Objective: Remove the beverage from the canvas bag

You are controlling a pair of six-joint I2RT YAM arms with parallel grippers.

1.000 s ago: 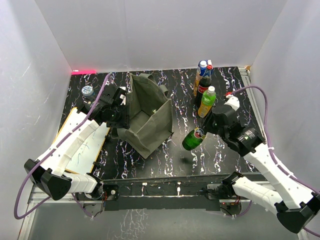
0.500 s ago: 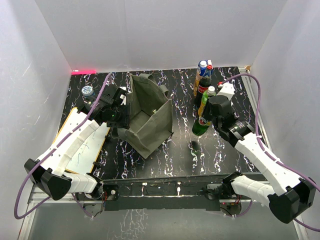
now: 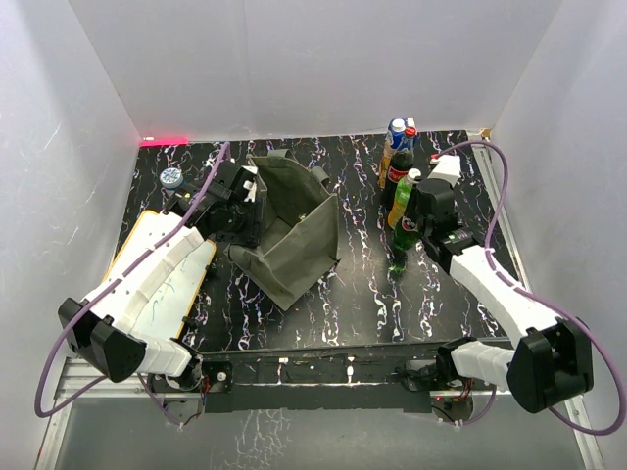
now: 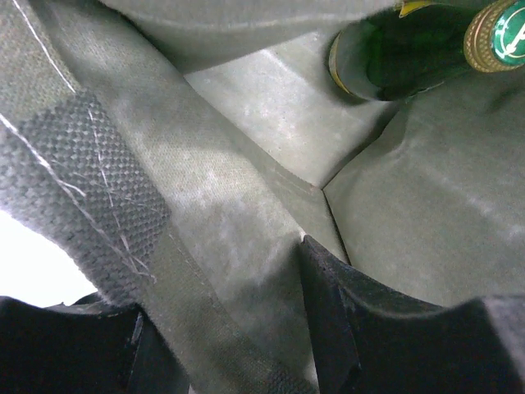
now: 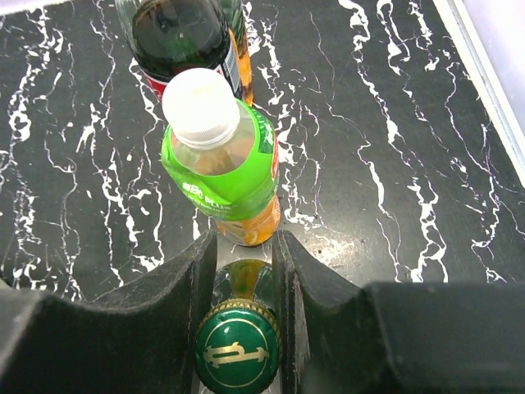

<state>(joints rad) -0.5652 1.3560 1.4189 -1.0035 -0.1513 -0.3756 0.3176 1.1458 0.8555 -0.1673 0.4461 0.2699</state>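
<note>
The olive-grey canvas bag [image 3: 294, 235] stands open left of centre. My left gripper [image 3: 245, 201] straddles its left rim; in the left wrist view the fabric wall [image 4: 221, 246] runs between my fingers [image 4: 369, 328]. Deep inside the bag lies a dark green bottle [image 4: 402, 57], with a gold-rimmed cap [image 4: 500, 37] on it. My right gripper [image 3: 413, 225] is shut on the neck of a green glass bottle [image 3: 402, 247], which is held upright just above the table. Its green cap [image 5: 238, 355] sits between my fingers [image 5: 164, 304].
Just behind the held bottle stand a green-labelled bottle with a white cap [image 5: 217, 156], a cola bottle [image 5: 184, 37] and a blue-labelled bottle [image 3: 399, 130]. A white board with a yellow edge [image 3: 162, 284] and a capped bottle [image 3: 171, 178] are at the left.
My right gripper has carried the green glass bottle towards the back, turned it upright and lowered it beside the standing bottles. My left gripper has shifted slightly back along the bag's rim.
</note>
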